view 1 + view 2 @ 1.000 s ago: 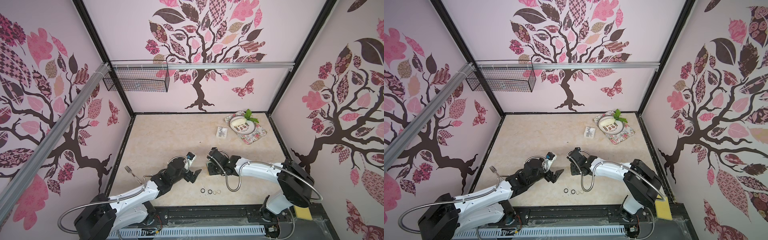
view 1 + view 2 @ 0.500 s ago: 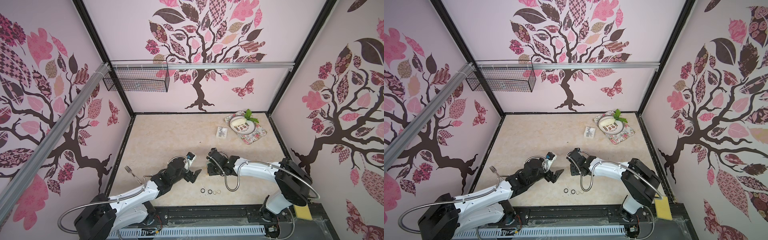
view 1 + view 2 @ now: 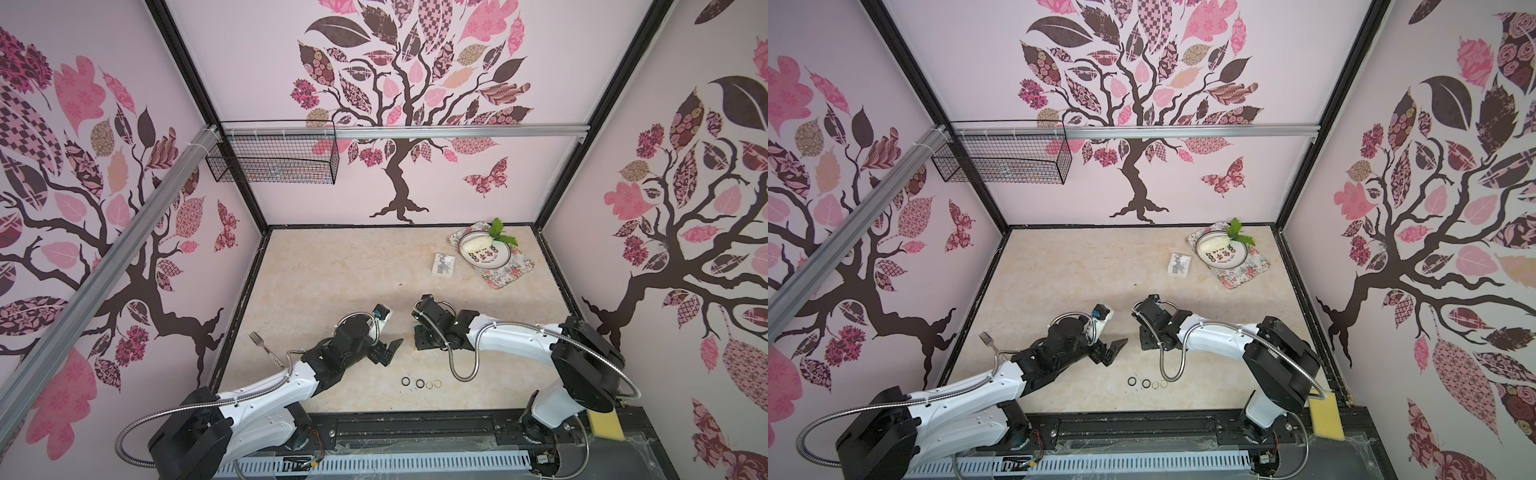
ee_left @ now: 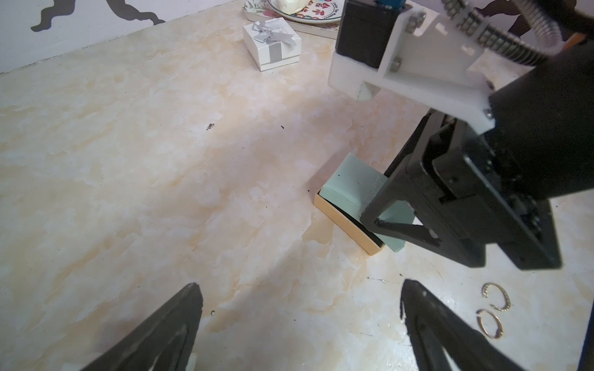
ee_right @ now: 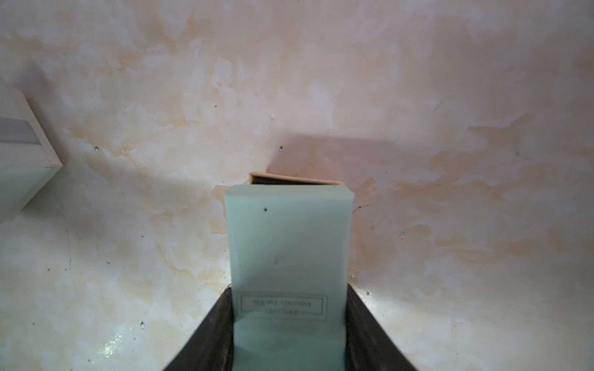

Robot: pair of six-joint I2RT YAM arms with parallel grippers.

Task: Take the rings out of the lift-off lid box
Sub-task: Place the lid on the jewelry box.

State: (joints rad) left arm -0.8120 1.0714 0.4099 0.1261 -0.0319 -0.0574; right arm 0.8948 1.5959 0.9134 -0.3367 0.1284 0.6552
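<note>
My right gripper [image 5: 288, 294] is shut on the mint-green lid [image 4: 350, 183], which it holds tilted over the tan base [image 4: 340, 218] of the lift-off lid box. The lid [image 5: 286, 241] hides the inside of the base [image 5: 289, 180]. In both top views the right gripper [image 3: 420, 338] [image 3: 1148, 338] covers the box. Several rings lie in a row on the table near the front: two black rings [image 3: 406, 381] [image 3: 1132, 381] and two thin pale rings [image 3: 437, 384] [image 4: 490, 322]. My left gripper [image 3: 390, 352] [image 4: 300, 287] stands open and empty just left of the box.
A white gift box with a grey bow [image 3: 444, 264] [image 4: 271, 41] sits further back. A plate [image 3: 484, 251] on a floral tray [image 3: 511, 270] is at the back right. A fork [image 3: 259, 340] lies by the left wall. A wire basket [image 3: 272, 162] hangs up on the back left.
</note>
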